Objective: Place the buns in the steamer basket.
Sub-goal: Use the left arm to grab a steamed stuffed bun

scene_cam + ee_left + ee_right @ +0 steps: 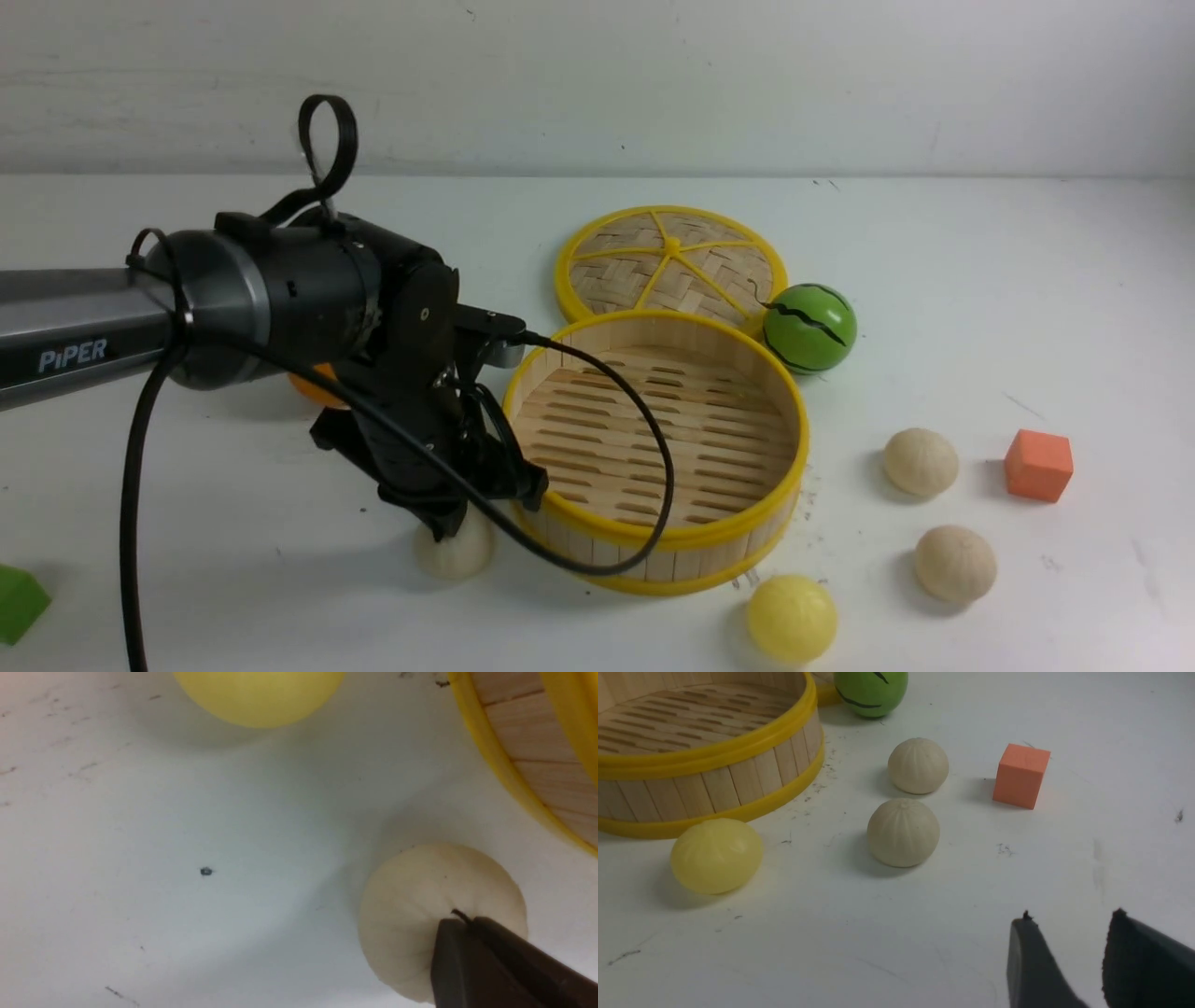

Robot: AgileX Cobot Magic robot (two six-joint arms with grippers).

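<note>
Cream-beige pleated bun (411,905) sits beside yellow-rimmed bamboo steamer basket (709,560); left hand (462,921), jaws together, touches its top; right hand (1071,914), jaws apart.

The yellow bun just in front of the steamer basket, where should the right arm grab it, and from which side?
Take the yellow bun across its widest middle, coming straight down from above. It is a squat ball on the table, and the steamer basket wall stands close behind it, so set the jaws left and right of it, where there is room.
</note>
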